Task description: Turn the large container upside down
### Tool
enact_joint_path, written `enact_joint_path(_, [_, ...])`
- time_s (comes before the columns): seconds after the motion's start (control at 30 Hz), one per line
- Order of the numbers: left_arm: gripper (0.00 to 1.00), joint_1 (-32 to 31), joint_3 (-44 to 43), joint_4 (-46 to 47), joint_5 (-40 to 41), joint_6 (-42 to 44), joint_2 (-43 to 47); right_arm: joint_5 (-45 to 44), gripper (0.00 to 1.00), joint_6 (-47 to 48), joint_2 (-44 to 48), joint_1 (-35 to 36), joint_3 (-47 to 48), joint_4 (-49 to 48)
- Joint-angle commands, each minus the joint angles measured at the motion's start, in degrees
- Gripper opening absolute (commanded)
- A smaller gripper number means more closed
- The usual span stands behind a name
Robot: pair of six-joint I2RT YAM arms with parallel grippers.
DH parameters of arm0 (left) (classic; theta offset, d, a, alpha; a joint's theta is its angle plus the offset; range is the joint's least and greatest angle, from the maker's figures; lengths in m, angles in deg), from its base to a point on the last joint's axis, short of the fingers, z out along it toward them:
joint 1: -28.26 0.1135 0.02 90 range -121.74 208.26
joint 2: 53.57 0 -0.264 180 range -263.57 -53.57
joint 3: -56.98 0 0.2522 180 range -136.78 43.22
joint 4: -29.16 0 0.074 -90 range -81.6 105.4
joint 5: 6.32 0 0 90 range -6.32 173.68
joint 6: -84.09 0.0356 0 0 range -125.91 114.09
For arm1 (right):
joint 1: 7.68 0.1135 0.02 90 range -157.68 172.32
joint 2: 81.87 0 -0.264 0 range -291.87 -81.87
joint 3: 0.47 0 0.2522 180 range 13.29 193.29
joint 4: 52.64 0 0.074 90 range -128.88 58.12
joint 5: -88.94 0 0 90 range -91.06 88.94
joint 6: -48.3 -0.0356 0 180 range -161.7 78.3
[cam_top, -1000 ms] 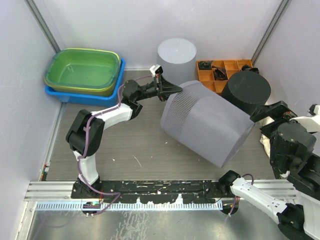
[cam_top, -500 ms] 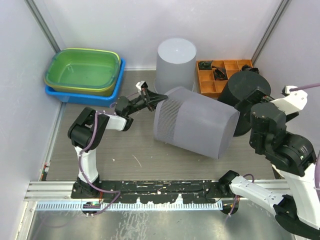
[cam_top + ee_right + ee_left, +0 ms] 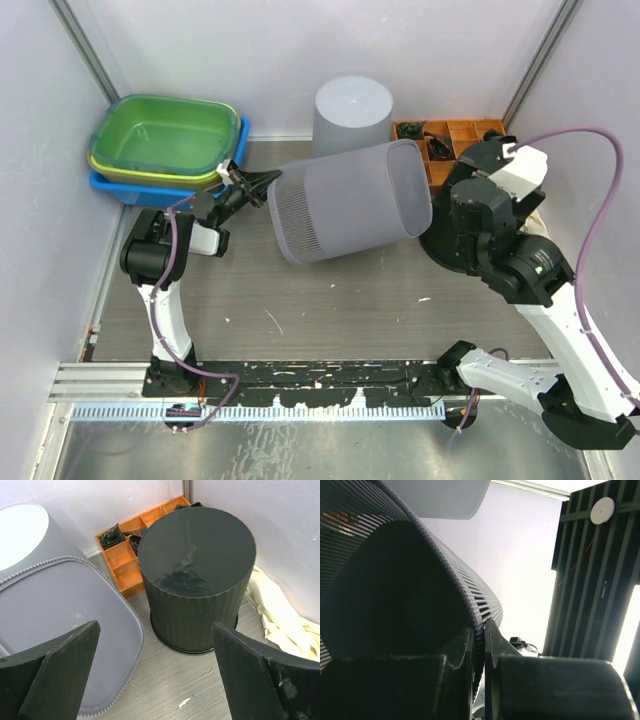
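Note:
The large grey ribbed container (image 3: 345, 200) lies on its side, closed base to the right, open mouth to the left. My left gripper (image 3: 255, 185) is shut on the mouth's rim; the left wrist view shows its jaws (image 3: 479, 630) pinching the ribbed wall (image 3: 445, 565), with the dark inside on the left. My right gripper (image 3: 155, 640) is open and empty, fingers wide apart, just right of the container's base (image 3: 65, 630) and apart from it. In the top view the right wrist (image 3: 485, 205) hides its fingers.
An upturned black bin (image 3: 197, 575) stands under the right gripper. A smaller grey container (image 3: 352, 112) stands upturned at the back. An orange compartment tray (image 3: 450, 135) lies back right, a cream cloth (image 3: 280, 615) by the right wall. Green and blue basins (image 3: 165, 140) are stacked back left.
The container has swung left and turned with the left gripper on its rim. The right arm has come off the container and moved back over the black bin.

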Motion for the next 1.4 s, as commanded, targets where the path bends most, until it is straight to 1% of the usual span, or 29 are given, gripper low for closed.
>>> enact_joint_path(0.0, [0.01, 0.60, 3.19, -3.08, -2.15, -14.88, -7.17, 1.18, 1.00, 3.02, -0.42, 0.05, -1.09, -6.95])
enact_joint_path(0.1, [0.01, 0.60, 2.97, -3.08, -3.99, -12.70, -11.10, 1.46, 1.00, 4.05, -0.80, 0.00, -1.43, -7.98])
enact_joint_path(0.23, [0.08, 1.14, 4.22, -3.08, -6.53, -9.89, -15.12, 1.36, 1.00, 4.93, -1.45, 0.05, -1.15, -8.48])
enact_joint_path(0.4, [0.06, 5.45, 1.07, -3.08, -7.08, -10.35, -19.76, 2.66, 1.00, 6.07, -2.38, 0.06, -3.24, -11.72])
enact_joint_path(0.53, [0.07, 8.26, -0.81, -3.08, -7.87, -10.66, -20.21, 6.32, 1.00, 7.65, -4.74, 0.04, -4.09, -14.72])
enact_joint_path(0.63, [0.09, 9.11, -1.46, -3.08, -9.81, -9.42, -21.29, 10.46, 1.00, 9.01, -6.82, 0.05, -3.71, -17.10])
enact_joint_path(0.7, [0.10, 9.06, -0.25, -3.08, -10.17, -7.79, -23.06, 14.40, 1.00, 9.86, -8.04, 0.06, -2.89, -18.56])
enact_joint_path(0.83, [0.12, 7.97, 1.57, -4.26, -10.12, -3.08, -26.77, 29.67, 1.00, 11.41, -11.41, 0.06, -0.97, -22.44])
enact_joint_path(0.93, [0.13, 5.95, 1.54, -4.86, -9.70, -1.45, -28.58, 35.46, 1.00, 11.13, -14.50, 0.00, 0.66, -23.30])
enact_joint_path(1.0, [0.17, 4.98, 0.95, -6.89, -9.63, 0.67, -28.53, 36.57, 1.00, 10.85, -16.21, 0.00, 0.95, -23.95])
enact_joint_path(1.1, [0.28, 3.07, 0.24, -11.61, -9.82, 4.06, -27.40, 38.32, 1.00, 10.37, -18.95, 0.02, 1.21, -25.20])
enact_joint_path(1.17, [0.32, 1.35, -0.06, -14.81, -10.14, 6.38, -26.32, 39.16, 1.00, 10.02, -20.81, 0.10, 2.00, -25.53])
enact_joint_path(1.33, [0.47, -2.43, -1.69, -28.01, -10.41, 15.64, -22.43, 40.74, 1.00, 9.17, -24.92, 0.00, 4.32, -25.92])
enact_joint_path(1.37, [0.64, -3.11, -2.27, -29.98, -10.45, 17.20, -21.78, 40.85, 1.00, 9.03, -25.62, -0.01, 4.62, -25.91])
